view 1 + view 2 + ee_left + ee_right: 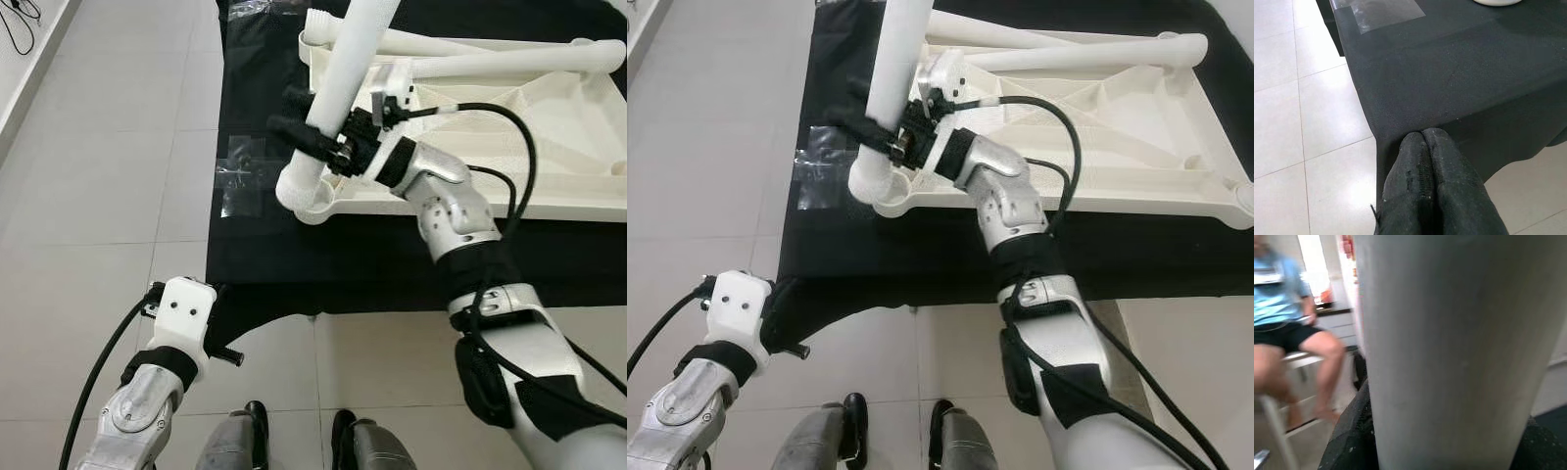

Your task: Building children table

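At the left, the left gripper (1422,142) is held low beside the near corner of the black cloth-covered platform (294,264), its two black fingers pressed together with nothing between them. A patch of clear plastic film (240,176) is seen lying flat on the black cloth near that platform's left edge. Further right, a white cylindrical plastic table leg (338,93) is held tilted, its lower end just over the near left corner of the upturned white plastic children's table top (578,147), which rests on the black cloth. The right gripper (309,122) is clamped around this leg just above its base. Two more white tubular legs (509,61) are laid across the far side of the table top. In the right wrist view, a seated person (1288,323) is seen, blurred, beyond the leg.
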Tool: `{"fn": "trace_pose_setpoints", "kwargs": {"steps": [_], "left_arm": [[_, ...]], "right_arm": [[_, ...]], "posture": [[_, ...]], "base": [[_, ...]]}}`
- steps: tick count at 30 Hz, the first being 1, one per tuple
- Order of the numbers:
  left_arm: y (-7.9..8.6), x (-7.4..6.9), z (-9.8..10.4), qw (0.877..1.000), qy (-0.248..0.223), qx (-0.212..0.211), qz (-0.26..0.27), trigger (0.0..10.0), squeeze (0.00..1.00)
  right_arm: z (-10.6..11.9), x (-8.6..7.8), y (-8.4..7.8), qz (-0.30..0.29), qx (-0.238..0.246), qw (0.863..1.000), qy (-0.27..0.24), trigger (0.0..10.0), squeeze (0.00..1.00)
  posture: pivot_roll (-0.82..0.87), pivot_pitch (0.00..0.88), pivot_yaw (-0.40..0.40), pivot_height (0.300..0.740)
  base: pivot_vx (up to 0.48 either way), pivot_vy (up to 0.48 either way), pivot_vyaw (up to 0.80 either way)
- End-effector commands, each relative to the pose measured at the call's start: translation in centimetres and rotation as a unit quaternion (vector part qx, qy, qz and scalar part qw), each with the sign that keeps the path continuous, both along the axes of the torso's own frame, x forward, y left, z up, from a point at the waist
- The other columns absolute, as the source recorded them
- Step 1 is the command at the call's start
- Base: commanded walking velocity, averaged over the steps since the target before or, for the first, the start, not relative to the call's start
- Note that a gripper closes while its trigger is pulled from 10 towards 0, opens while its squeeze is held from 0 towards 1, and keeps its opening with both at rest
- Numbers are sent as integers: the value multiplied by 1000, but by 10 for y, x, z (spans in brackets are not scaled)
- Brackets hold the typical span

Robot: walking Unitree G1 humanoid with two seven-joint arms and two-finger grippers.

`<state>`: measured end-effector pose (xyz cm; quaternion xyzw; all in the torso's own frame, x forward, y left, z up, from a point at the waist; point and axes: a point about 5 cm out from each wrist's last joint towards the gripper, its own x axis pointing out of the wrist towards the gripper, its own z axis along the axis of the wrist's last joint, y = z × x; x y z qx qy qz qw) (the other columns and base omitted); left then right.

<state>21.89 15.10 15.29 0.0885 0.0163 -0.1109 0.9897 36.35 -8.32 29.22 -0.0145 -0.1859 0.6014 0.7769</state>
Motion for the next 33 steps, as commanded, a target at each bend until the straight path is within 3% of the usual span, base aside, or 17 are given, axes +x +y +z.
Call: {"fn": "trace_pose_setpoints", "kwargs": {"steps": [1,5,7,17,23,33], "left_arm": [[0,-4,-4,1000,13,4,-1,10000,0],[-1,-4,-3,1000,14,5,-4,10000,0],[-1,-5,-3,1000,14,5,-4,10000,0],[-1,-10,-1,1000,17,4,-5,10000,0],[-2,-14,0,1000,20,3,-6,10000,0],[-4,-20,3,1000,17,1,-17,10000,0]], "right_arm": [[-4,-3,2,17,-10,1000,1,10000,0],[-16,3,11,-3,-58,998,-16,10000,0],[-16,6,12,-14,-60,998,-16,10000,0],[0,12,3,-17,-23,1000,-5,10000,0],[-3,13,-3,-1,-26,1000,4,10000,0],[-4,22,-16,-31,-12,999,22,10000,0]], "posture": [[115,321,-52,740],[120,331,-50,740],[121,334,-51,740],[129,358,-52,740],[132,371,-51,740],[143,382,-48,740]], "base": [[0,0,0],[0,0,0],[0,0,0],[0,0,0],[0,0,0],[0,0,0]]}}
